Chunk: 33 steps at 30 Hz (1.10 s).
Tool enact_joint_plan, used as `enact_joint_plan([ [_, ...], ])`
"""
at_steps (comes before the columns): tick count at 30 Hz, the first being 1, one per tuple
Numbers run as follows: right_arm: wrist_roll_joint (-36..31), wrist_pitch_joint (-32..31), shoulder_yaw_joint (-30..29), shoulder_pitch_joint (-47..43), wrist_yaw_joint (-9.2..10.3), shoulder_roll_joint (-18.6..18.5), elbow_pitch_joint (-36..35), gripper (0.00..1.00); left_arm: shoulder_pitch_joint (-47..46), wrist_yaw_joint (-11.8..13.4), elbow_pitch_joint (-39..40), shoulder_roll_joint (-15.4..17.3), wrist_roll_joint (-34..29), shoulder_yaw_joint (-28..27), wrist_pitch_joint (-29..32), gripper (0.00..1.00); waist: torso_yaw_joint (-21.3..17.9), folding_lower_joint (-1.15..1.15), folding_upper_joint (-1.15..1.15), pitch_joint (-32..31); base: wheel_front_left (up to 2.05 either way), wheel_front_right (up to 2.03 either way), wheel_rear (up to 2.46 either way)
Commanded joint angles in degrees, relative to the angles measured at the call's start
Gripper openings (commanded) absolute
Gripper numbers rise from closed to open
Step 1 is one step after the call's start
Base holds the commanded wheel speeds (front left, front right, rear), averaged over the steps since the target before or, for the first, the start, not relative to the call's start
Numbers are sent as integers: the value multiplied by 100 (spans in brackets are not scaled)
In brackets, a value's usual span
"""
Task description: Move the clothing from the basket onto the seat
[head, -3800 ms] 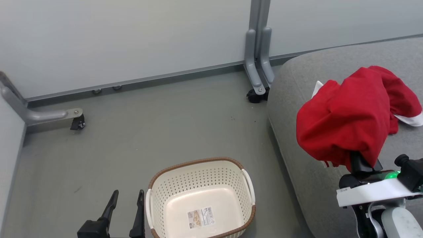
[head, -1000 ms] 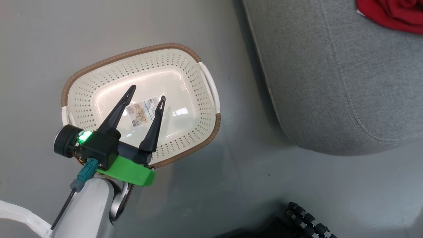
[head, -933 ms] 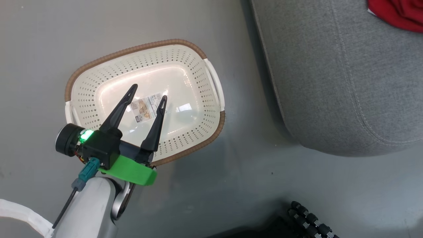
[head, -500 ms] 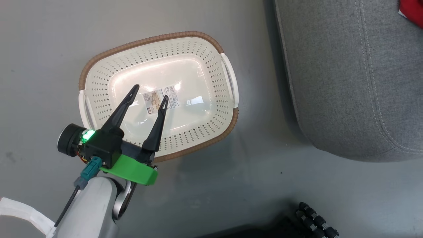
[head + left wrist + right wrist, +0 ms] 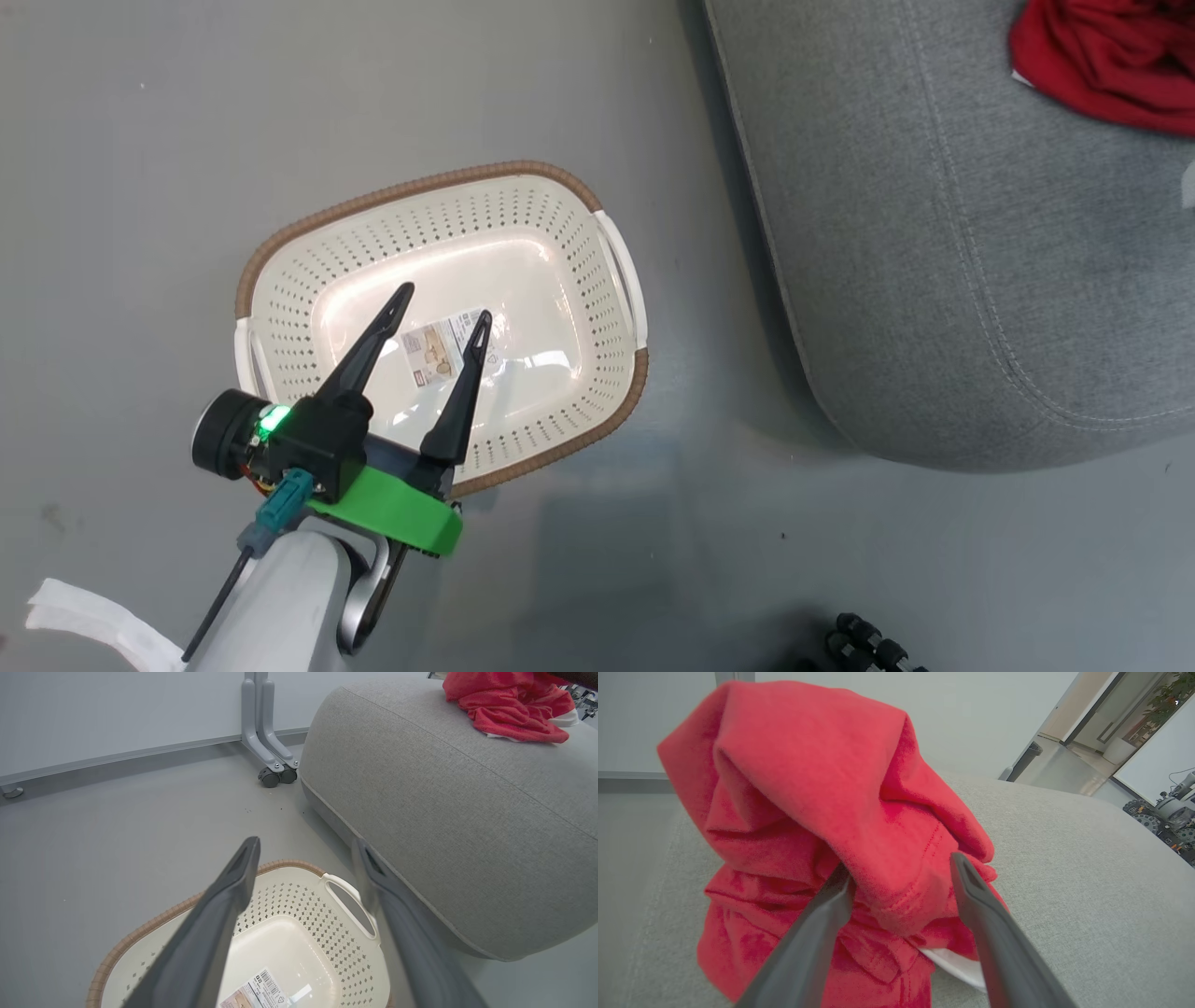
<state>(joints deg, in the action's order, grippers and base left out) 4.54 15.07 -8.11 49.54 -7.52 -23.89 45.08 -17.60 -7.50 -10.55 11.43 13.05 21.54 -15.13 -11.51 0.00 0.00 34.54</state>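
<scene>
Now | left hand (image 5: 444, 301) spread over basket (image 5: 560, 243) | right hand (image 5: 901, 868) spread around clothing (image 5: 808, 779) on seat (image 5: 1064, 868) | basket apart from seat edge

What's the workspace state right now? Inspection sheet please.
Surface: grey floor, a few dark specks.
Job's things: basket empty, label sticker inside; clothing heaped on the seat.
Clutter: nothing seen.
Grippers: left gripper open above the basket; right gripper open, red fabric between its fingers.
Cables: thin dark cable at the left wrist.
Surroundings: partition wall with castor foot.
</scene>
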Motion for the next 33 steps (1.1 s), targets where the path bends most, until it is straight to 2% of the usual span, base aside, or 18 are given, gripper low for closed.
enact_joint_plan([
  [1,114,14,113,-153,6,-57,3,100,125,3,-38,-30,6,-32,0,100,-151,0,0,-432,0,0,0],
  [8,601,15,659,-722,7,-305,-547,100,362,3,-122,-258,17,-161,0,100,-236,0,0,-1192,0,0,0],
  [15,1154,14,551,-1520,7,-361,-1919,100,736,3,-98,-461,-24,-408,-1,100,-207,0,0,-1926,0,0,0],
  [19,1283,15,405,-1989,7,-241,-2647,100,931,3,-70,-546,-58,-551,0,100,-161,0,0,-2237,0,0,0],
  [28,1551,14,224,-3100,7,357,-4063,100,1423,3,37,-713,-131,-943,0,100,84,0,0,-2956,0,0,0],
  [33,1661,13,564,-3656,1,579,-4405,100,1611,3,116,-774,-141,-1163,0,100,369,0,0,-3196,0,0,0],
])
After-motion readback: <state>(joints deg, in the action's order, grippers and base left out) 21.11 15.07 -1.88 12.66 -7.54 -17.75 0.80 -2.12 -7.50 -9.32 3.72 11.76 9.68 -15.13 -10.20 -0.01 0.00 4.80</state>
